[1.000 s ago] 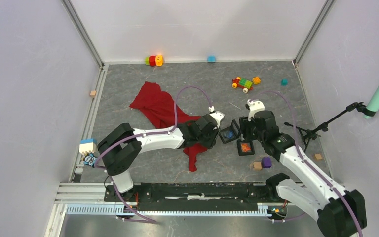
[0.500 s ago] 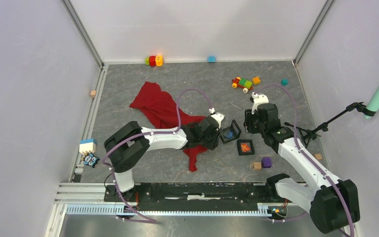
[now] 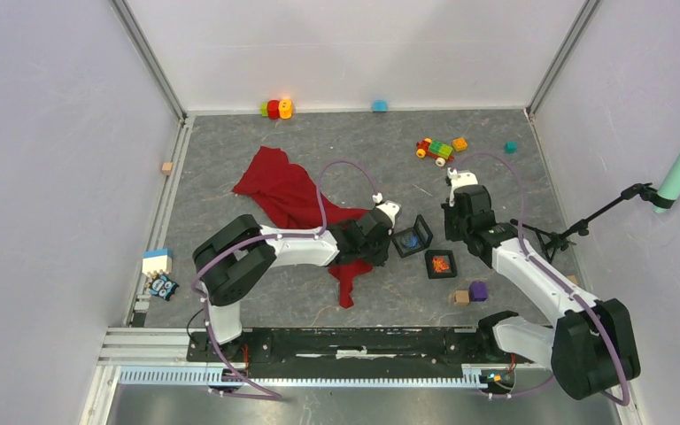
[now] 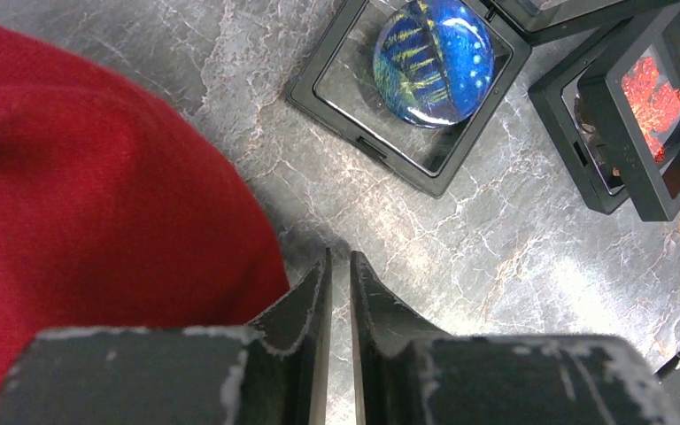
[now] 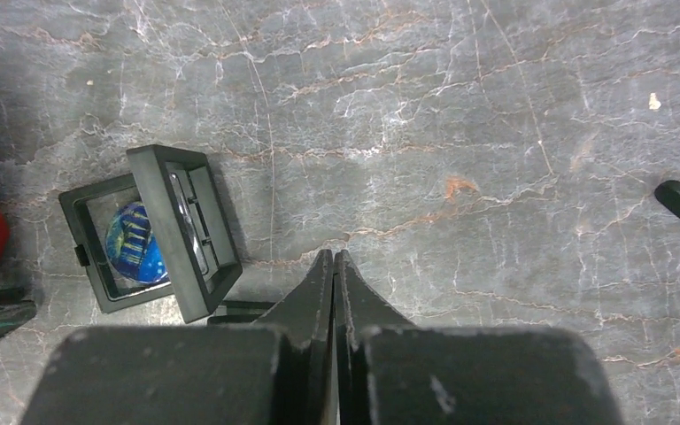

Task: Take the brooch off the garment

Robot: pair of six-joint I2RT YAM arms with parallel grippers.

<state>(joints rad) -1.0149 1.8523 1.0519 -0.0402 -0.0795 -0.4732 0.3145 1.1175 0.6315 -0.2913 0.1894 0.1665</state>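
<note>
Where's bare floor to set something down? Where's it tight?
Free: back centre, between red garment and toy car; also left, between garment and side rail. Crowded: blue-brooch case and orange case, flanked by left gripper and right gripper.

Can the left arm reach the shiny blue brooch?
Probably yes. The left pincer sits close to the blue brooch, with only bare table between them, and the case stands open. Its jaws are shut, though.

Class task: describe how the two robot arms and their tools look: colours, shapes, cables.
The left arm and right arm have white links, black joints and looping purple cables. The left tool and right tool have flat black fingers with scuffed edges.
</note>
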